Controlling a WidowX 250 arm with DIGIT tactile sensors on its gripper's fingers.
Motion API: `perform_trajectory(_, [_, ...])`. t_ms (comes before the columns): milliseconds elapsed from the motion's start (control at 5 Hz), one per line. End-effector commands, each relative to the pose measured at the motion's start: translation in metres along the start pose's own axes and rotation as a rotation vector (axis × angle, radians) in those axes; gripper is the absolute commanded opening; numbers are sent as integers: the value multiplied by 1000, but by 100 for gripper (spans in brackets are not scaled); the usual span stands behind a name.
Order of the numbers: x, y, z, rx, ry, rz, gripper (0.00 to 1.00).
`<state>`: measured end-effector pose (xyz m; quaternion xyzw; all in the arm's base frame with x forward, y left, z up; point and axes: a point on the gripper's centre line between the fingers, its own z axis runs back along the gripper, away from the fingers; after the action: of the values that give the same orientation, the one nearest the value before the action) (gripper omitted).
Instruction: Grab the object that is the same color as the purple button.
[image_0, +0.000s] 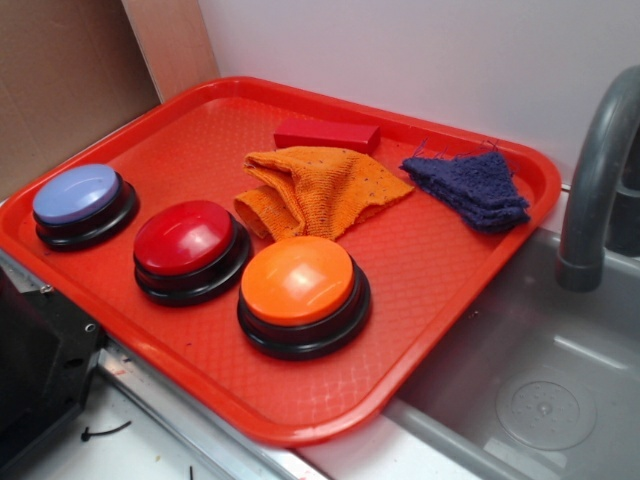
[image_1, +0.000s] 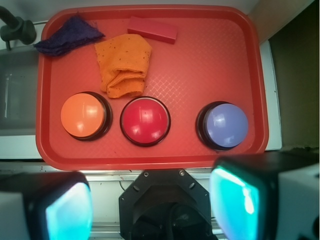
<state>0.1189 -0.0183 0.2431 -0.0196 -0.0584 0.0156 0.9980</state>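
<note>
A small dark purple-blue knitted cloth (image_0: 472, 187) lies crumpled at the far right corner of the red tray (image_0: 420, 260); in the wrist view the cloth (image_1: 69, 36) is at the tray's upper left. The purple button (image_0: 78, 195), pale lavender dome on a black base, sits at the tray's left end, and shows as the right-hand button (image_1: 225, 124) from the wrist. My gripper (image_1: 152, 205) hangs high above the tray's near edge, over the robot base, open, with a wide gap and nothing between its teal pads (image_1: 235, 200). The exterior view does not show the gripper.
A red-domed button (image_0: 186, 240) and an orange-domed button (image_0: 298, 283) stand in a row beside the purple one. A larger orange cloth (image_0: 315, 188) and a red block (image_0: 326, 134) lie behind them. A grey faucet (image_0: 598, 180) and sink (image_0: 540, 390) are at the right.
</note>
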Motion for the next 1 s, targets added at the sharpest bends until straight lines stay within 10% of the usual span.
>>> perform_trajectory(0, [0,0,0,0,0,0,100])
perform_trajectory(200, [22,-5,-2,-88,-7,167,100])
perform_trajectory(800, [112,-32,-61,-102,-145,785,100])
